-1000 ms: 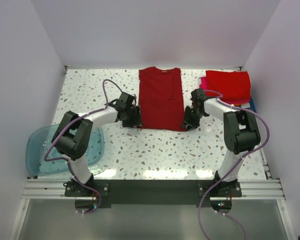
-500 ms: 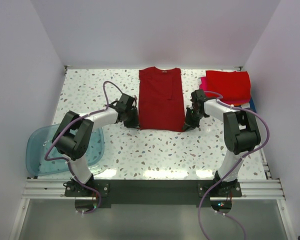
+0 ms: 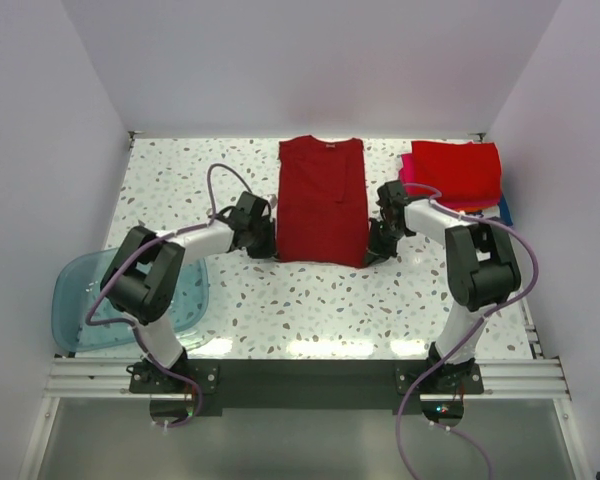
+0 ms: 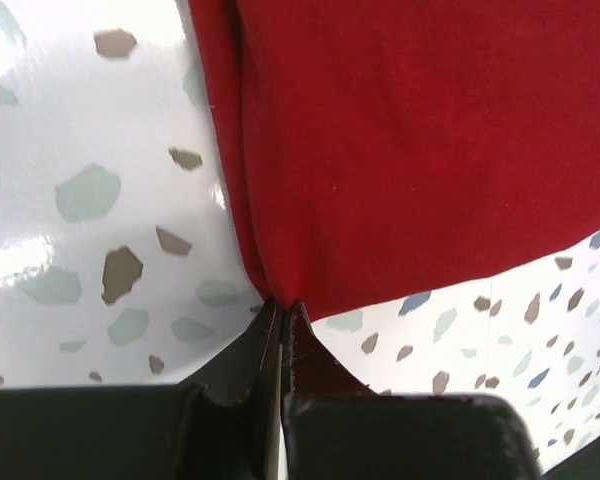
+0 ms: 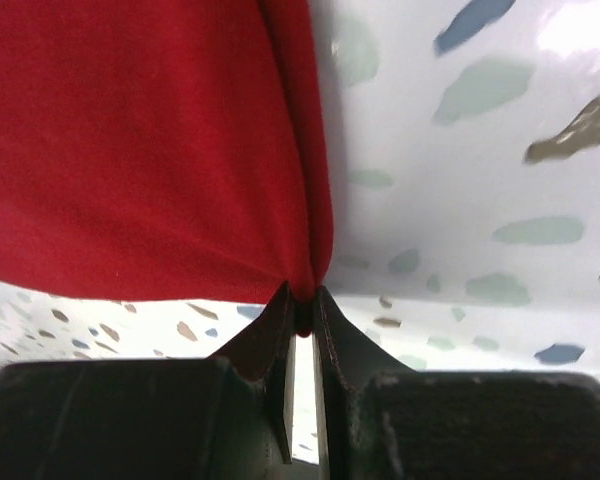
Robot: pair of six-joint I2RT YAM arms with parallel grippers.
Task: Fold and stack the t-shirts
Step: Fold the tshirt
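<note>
1. Clamped tight with left gripper [image 4: 282, 312]: near left corner of dark red t-shirt [image 3: 321, 200], flat on speckled table [image 3: 180, 180].
2. Clamped with right gripper [image 5: 302, 300]: its near right corner.
3. Stacked far right: folded t-shirts [image 3: 458, 170].

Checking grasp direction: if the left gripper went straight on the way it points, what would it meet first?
The dark red t-shirt: the left gripper is shut on its near corner, and the cloth spreads directly ahead.

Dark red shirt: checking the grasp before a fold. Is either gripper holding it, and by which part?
Both. The left gripper pinches the dark red t-shirt at its near left corner; the right gripper, its near right corner.
</note>
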